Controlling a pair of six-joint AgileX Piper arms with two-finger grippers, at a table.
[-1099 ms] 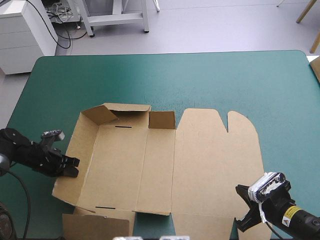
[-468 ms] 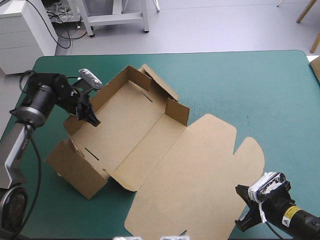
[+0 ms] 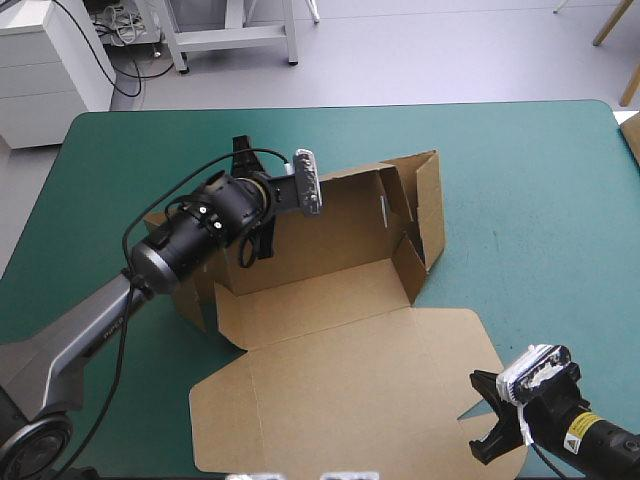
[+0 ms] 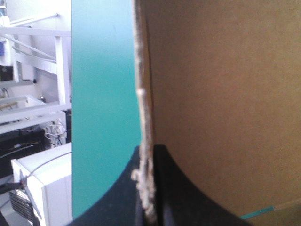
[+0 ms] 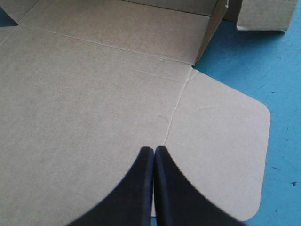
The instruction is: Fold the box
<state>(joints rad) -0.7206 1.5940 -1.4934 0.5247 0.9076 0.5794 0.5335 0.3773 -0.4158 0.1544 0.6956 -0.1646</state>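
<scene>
Left wrist view: my left gripper (image 4: 148, 151) is clamped on a raised wall of the box (image 3: 330, 295), which sits mid-table. Far and right walls stand, not yet tucked as I judge; the lid (image 3: 340, 400) lies flat toward the near edge. My right gripper (image 5: 154, 150), fingers together, is over the lid's near right corner. Only the teal-green cover (image 3: 540, 180) lies around the box.

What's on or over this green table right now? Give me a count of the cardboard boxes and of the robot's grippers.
box: 1
grippers: 2 (left gripper, right gripper)
Total: 3
</scene>
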